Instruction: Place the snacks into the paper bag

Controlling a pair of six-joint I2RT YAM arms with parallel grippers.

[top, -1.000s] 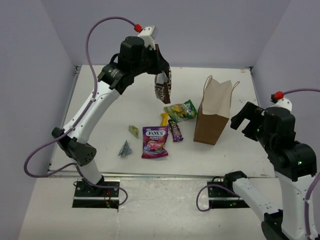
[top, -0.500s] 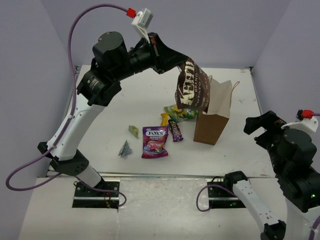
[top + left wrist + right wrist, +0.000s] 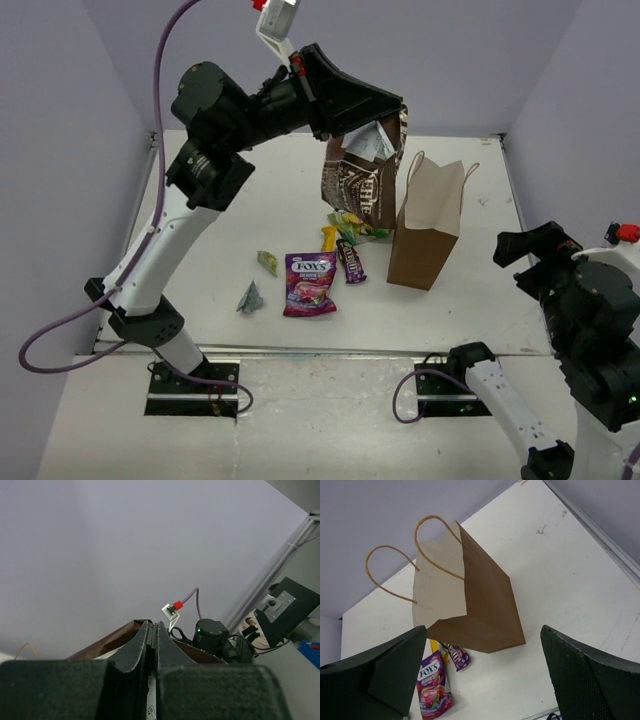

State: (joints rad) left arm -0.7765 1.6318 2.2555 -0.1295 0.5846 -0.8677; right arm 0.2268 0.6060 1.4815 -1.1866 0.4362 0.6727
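My left gripper (image 3: 388, 118) is raised high over the table and shut on the top of the long brown wrapper (image 3: 360, 185), which hangs just left of the paper bag's (image 3: 425, 238) mouth. In the left wrist view the jaws (image 3: 154, 626) are pressed together with the wrapper's brown edge (image 3: 107, 641) beside them. The brown paper bag (image 3: 470, 600) stands upright. On the table lie the purple Fox's pouch (image 3: 310, 283), a dark brown bar (image 3: 350, 262), a yellow bar (image 3: 328, 238), a partly hidden green bag (image 3: 352, 224), a tiny green wrapper (image 3: 267, 262) and a grey one (image 3: 250, 297). My right gripper (image 3: 525, 250) (image 3: 485, 675) is open and empty, right of the bag.
Purple walls enclose the white table (image 3: 230, 220) on the left, back and right. The table's front edge (image 3: 300, 348) lies just before the arm bases. The loop handles (image 3: 395, 572) stick up from the bag's rim.
The left arm has lifted the brown wrapper higher and swung it toward the bag; it now hangs just left of the bag's mouth. The right arm has drawn back to the right.
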